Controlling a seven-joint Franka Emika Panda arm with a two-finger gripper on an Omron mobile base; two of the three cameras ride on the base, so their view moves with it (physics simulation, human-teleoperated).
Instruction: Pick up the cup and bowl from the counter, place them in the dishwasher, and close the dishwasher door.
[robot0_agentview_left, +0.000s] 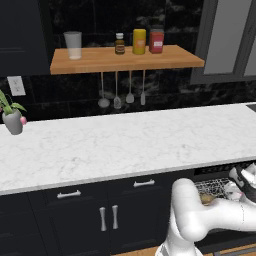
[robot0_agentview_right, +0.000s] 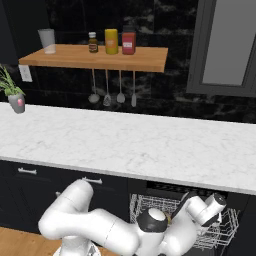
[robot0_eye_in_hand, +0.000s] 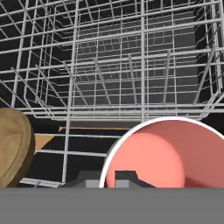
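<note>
My gripper (robot0_eye_in_hand: 107, 179) reaches down into the dishwasher's light-grey wire rack (robot0_eye_in_hand: 142, 65), and it is shut on the rim of the cup (robot0_eye_in_hand: 162, 153). The cup's red-pink inside faces the hand camera at the lower right. A tan wooden bowl (robot0_eye_in_hand: 13, 144) lies in the same rack, to the left of the cup. From the base, the hand (robot0_agentview_left: 245, 182) hangs over the pulled-out rack (robot0_agentview_left: 212, 186) under the white marble counter (robot0_agentview_left: 125, 145), with a bit of the bowl (robot0_agentview_left: 206, 199) showing beside the arm. The dishwasher door is hidden.
A wooden wall shelf (robot0_agentview_left: 125, 59) carries a translucent tumbler (robot0_agentview_left: 73, 45) and three jars. Utensils (robot0_agentview_left: 122, 95) hang beneath it. A potted plant (robot0_agentview_left: 12, 117) stands at the counter's far left. Dark navy cabinets (robot0_agentview_left: 100, 215) with silver handles flank the dishwasher (robot0_agentview_right: 185, 210).
</note>
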